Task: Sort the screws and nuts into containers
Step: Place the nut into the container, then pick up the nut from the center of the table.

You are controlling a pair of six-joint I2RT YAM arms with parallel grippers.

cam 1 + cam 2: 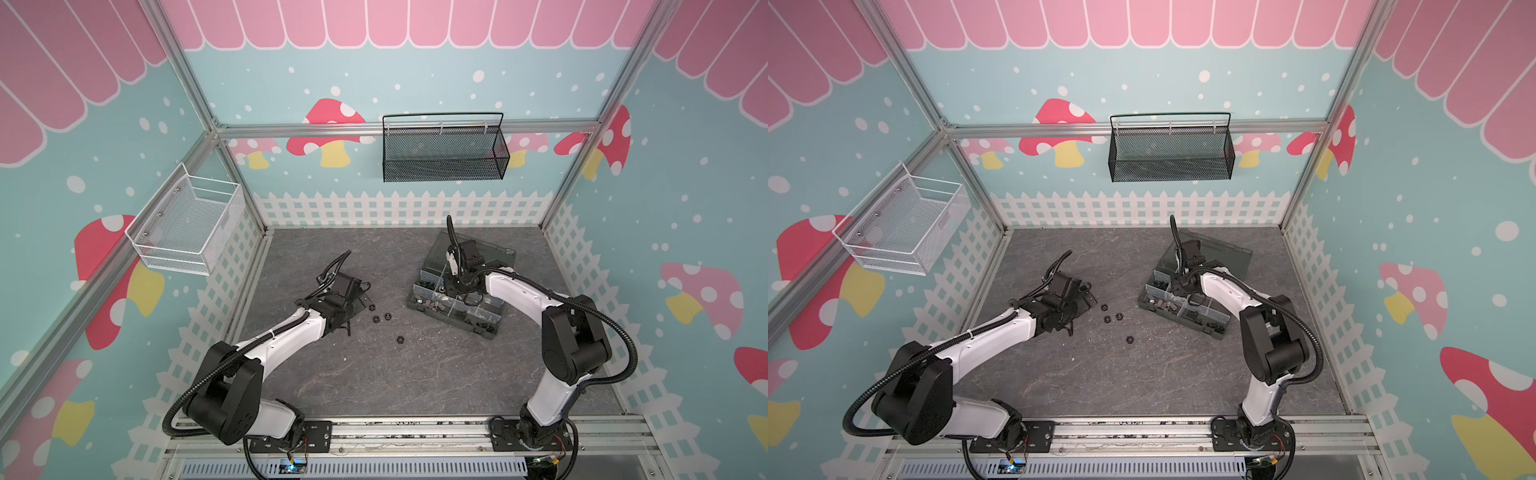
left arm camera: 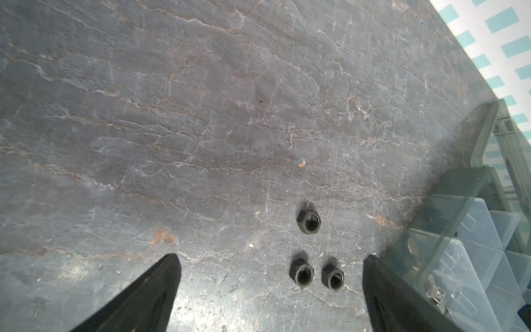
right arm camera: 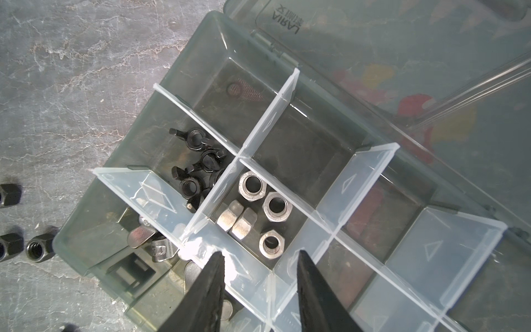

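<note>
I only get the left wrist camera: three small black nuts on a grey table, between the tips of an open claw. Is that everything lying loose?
Observer: No. Both top views show a fourth black nut lying apart from those three, nearer the arms' bases.
Visitor: And where is the other arm?
Observer: The right claw hangs over the open box, above the cell with the silver nuts.
Visitor: Is it carrying one?
Observer: No. Its own wrist camera shows the jaws apart with nothing between them.
</note>
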